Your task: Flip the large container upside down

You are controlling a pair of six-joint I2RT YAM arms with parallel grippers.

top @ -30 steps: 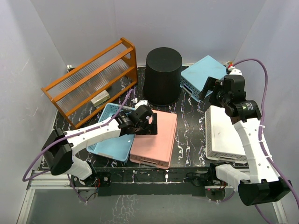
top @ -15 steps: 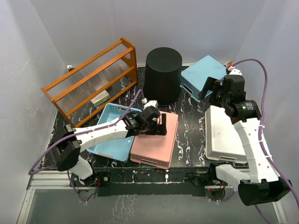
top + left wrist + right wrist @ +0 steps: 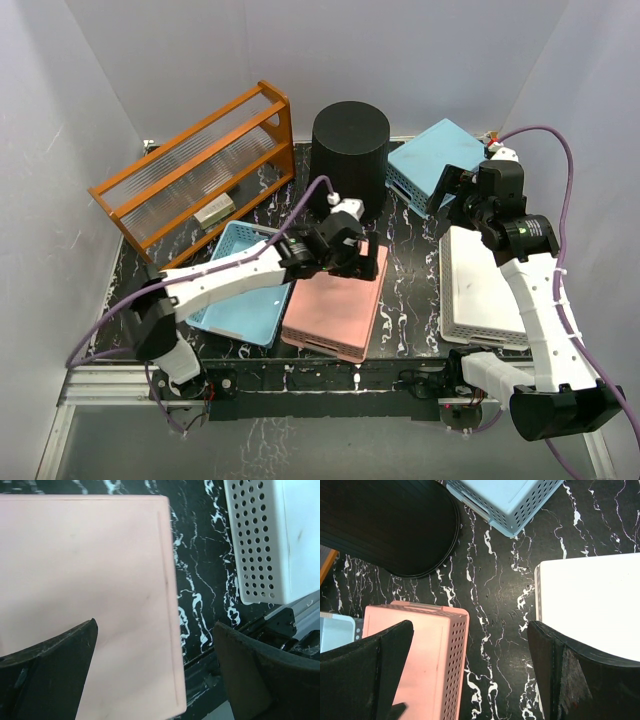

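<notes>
The large container (image 3: 349,160) is a tall round black bin at the back middle of the table. Its narrow flat end faces up and its wide end rests on the table. Its lower part shows in the right wrist view (image 3: 385,525), rim down on the marble. My left gripper (image 3: 350,260) hangs open and empty over the far end of the pink basket (image 3: 335,305), just in front of the bin; in the left wrist view the left gripper (image 3: 155,630) is wide open above the pink surface (image 3: 85,575). My right gripper (image 3: 450,192) is open and empty, to the right of the bin.
An orange slatted rack (image 3: 200,170) stands at the back left. A light blue basket (image 3: 240,290) lies left of the pink one. Another light blue basket (image 3: 430,158) sits at the back right. A flat white perforated basket (image 3: 480,290) lies on the right.
My left arm has swung right and farther back across the pink basket, toward the black bin. The right arm and the bin have not moved.
</notes>
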